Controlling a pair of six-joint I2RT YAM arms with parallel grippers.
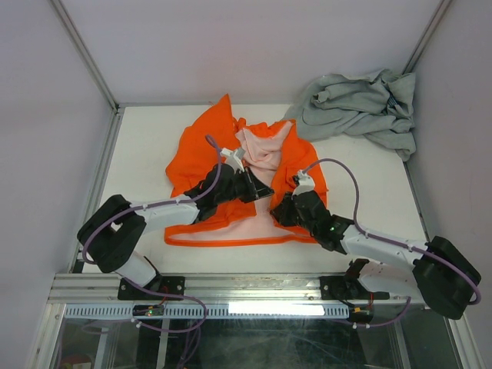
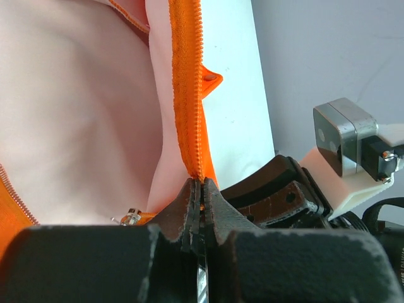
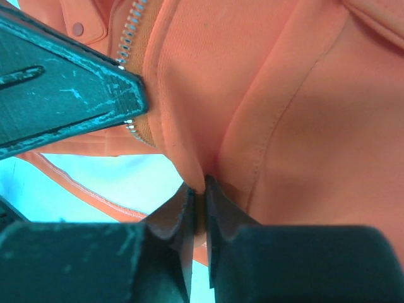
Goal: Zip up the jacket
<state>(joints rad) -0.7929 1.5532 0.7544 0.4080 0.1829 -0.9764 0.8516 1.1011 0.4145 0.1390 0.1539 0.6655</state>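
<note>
The orange jacket (image 1: 201, 142) lies open on the white table, its pale pink lining (image 1: 263, 147) showing. My left gripper (image 1: 265, 191) is shut on the orange zipper tape (image 2: 187, 95), which runs up from the fingertips in the left wrist view; a small metal zipper part (image 2: 131, 218) lies just left of them. My right gripper (image 1: 278, 209) is shut on a fold of orange jacket fabric (image 3: 252, 95), close beside the left gripper. The left gripper's finger (image 3: 63, 95) crosses the right wrist view beside silver zipper teeth (image 3: 129, 31).
A crumpled light grey garment (image 1: 361, 108) lies at the table's far right corner. Metal frame rails (image 1: 104, 161) run along the table's left and near edges. White walls close in the back and sides.
</note>
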